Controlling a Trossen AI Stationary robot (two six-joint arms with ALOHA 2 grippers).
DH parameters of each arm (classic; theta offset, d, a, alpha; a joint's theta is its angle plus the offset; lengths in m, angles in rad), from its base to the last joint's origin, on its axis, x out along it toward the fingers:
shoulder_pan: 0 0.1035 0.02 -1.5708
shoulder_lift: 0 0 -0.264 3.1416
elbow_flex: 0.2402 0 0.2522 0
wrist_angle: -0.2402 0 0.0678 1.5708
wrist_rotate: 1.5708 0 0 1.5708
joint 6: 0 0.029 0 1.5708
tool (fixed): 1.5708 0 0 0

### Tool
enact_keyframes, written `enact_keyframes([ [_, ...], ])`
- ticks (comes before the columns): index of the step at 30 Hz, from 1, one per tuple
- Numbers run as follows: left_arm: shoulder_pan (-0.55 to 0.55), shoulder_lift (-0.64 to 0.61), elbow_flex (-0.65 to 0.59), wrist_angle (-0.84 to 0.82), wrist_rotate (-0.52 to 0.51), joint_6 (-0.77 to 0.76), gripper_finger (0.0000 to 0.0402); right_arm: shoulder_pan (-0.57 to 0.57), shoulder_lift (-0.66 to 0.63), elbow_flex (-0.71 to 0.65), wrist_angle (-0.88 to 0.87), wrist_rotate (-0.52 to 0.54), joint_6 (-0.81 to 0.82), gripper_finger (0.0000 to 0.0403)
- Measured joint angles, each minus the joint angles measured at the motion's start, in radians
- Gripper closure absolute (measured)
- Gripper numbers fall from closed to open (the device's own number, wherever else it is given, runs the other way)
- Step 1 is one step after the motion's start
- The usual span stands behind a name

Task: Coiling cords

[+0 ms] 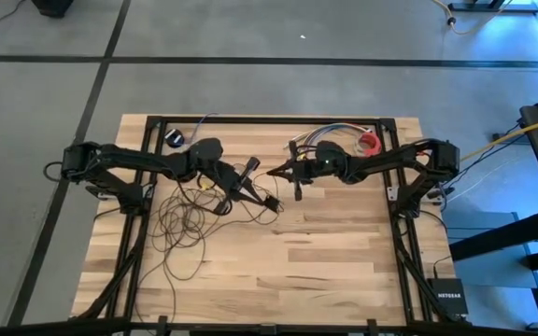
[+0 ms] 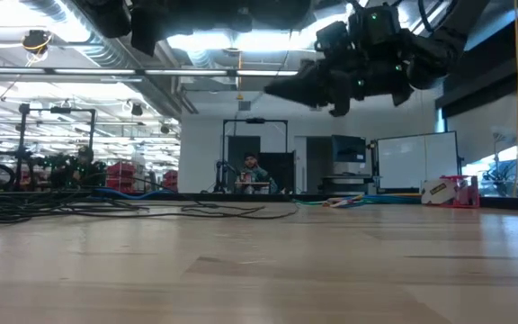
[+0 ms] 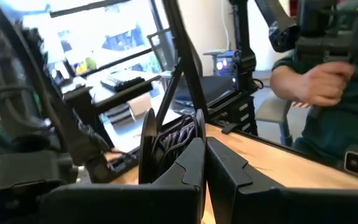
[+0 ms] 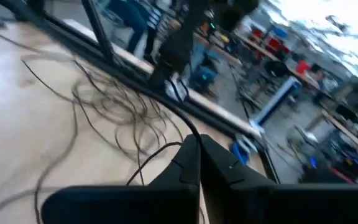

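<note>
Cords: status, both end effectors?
Left end effector shut on cord spool. Right end effector shut, pinching a strand. Most loops loose on table. Nothing blocking.

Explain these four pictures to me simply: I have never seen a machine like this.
Two dark robot arms work at a wooden table. One picture looks straight down, one looks level across the tabletop, and two come from cameras on the wrists. A long thin dark cord lies in loose loops on the table's left side. The left gripper is shut on a black spool wound with some of it. The right gripper is shut on a single strand of that cord. Coloured wires lie at the far edge.
</note>
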Motion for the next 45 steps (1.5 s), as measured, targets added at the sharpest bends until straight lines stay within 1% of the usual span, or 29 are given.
enact_keyframes([
  [3, -0.01, 0.0, 0.0, 0.016, 0.0, 0.016, 0.04, 0.009, 0.006, 0.038, -0.065, -0.041, -0.008, 0.0399],
  [5, -0.016, 0.0, 0.0, 0.023, 0.0, 0.016, 0.04, 0.014, 0.007, 0.064, -0.11, -0.019, -0.038, 0.0399],
  [9, -0.027, 0.0, 0.0, 0.009, 0.001, 0.017, 0.04, 0.013, 0.007, 0.104, -0.128, -0.003, -0.08, 0.0399],
  [15, -0.034, 0.0, 0.0, -0.049, 0.001, 0.012, 0.04, 0.014, 0.007, 0.167, -0.137, -0.004, -0.196, 0.0399],
  [20, -0.034, 0.001, 0.0, -0.112, 0.0, -0.007, 0.04, 0.014, 0.007, 0.225, -0.2, -0.004, -0.324, 0.0398],
  [25, -0.034, 0.001, 0.0, -0.158, -0.008, -0.026, 0.04, 0.023, 0.007, 0.285, -0.288, -0.002, -0.389, 0.0398],
  [29, -0.034, 0.001, 0.0, -0.173, -0.079, -0.06, 0.04, 0.039, 0.006, 0.325, -0.392, 0.044, -0.459, 0.0398],
  [32, -0.027, 0.001, 0.0, -0.193, -0.131, -0.087, 0.04, 0.057, 0.006, 0.35, -0.459, 0.137, -0.482, 0.0398],
  [35, -0.014, 0.001, 0.0, -0.227, -0.156, -0.117, 0.04, 0.068, 0.003, 0.369, -0.528, 0.224, -0.509, 0.0398],
  [38, -0.006, 0.001, -0.001, -0.261, -0.2, -0.139, 0.04, 0.078, -0.016, 0.38, -0.58, 0.294, -0.533, 0.0398],
  [41, 0.0, 0.001, -0.001, -0.263, -0.25, -0.157, 0.04, 0.089, -0.044, 0.383, -0.622, 0.388, -0.533, 0.0398],
  [45, 0.007, 0.001, -0.001, -0.263, -0.313, -0.169, 0.04, 0.101, -0.069, 0.384, -0.672, 0.435, -0.526, 0.0398],
])
